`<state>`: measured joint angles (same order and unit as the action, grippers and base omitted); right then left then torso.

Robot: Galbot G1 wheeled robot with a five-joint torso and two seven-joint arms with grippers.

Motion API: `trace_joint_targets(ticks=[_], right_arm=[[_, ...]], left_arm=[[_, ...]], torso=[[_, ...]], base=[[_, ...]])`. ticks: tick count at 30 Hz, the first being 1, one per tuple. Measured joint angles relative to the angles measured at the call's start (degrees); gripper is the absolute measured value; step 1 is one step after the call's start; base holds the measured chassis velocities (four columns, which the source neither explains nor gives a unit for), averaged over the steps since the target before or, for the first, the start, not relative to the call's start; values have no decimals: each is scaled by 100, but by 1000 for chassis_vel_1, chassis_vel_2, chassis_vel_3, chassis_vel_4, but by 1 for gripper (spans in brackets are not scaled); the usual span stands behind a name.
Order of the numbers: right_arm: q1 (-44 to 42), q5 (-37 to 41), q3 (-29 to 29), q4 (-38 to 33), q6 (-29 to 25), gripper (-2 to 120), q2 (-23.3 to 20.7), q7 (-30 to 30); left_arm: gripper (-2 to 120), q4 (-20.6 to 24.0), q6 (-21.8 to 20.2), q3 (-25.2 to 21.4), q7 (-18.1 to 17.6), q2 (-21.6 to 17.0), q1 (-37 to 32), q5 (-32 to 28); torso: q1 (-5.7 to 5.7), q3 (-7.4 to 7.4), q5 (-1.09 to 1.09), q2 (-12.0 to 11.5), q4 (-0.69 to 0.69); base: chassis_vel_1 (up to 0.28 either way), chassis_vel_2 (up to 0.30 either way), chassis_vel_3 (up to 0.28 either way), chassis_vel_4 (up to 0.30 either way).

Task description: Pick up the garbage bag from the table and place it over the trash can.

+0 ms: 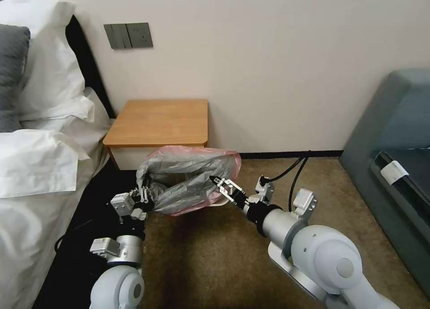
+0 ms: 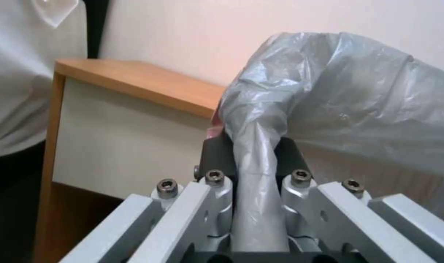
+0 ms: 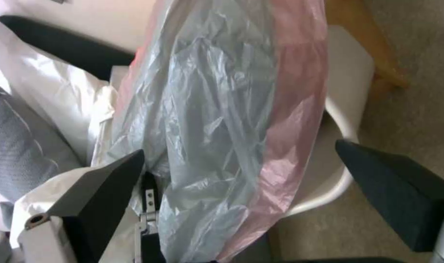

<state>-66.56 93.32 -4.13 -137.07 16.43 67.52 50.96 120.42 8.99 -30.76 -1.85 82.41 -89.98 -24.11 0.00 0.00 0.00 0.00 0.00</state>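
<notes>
Garbage bag (image 1: 188, 177), light floppy slippery film, is hanging over the trash can (image 3: 346, 109) below the tabletop (image 1: 159, 121), left tool (image 2: 253, 160) clamping its bunched edge, right tool (image 1: 218, 182) spreading apart beside the pink rim, the best hold.

Crinkled grey garbage bag (image 1: 188, 179) draped over cream trash can (image 3: 348, 109), beside table (image 1: 159, 121)

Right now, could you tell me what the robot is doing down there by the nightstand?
It is fitting the garbage bag onto the trash can on the floor in front of the table. The left gripper is shut on a bunched fold of the bag at its left side. The right gripper is open, with the bag's film between its fingers. The bag drapes over the bin, whose rim shows beside the film.
</notes>
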Motion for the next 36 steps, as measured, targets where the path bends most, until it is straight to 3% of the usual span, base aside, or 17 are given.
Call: trace_joint_targets(ticks=[25, 36], right_arm=[[105, -467, 166, 377, 175, 100, 179, -579], [73, -625, 193, 386, 213, 62, 169, -910]], left_arm=[[8, 108, 19, 62, 58, 6, -43, 51], [8, 23, 18, 67, 78, 35, -37, 52]], torso=[[0, 0, 0, 0, 0], [0, 0, 0, 0, 0]], base=[[0, 0, 0, 0], [0, 0, 0, 0]])
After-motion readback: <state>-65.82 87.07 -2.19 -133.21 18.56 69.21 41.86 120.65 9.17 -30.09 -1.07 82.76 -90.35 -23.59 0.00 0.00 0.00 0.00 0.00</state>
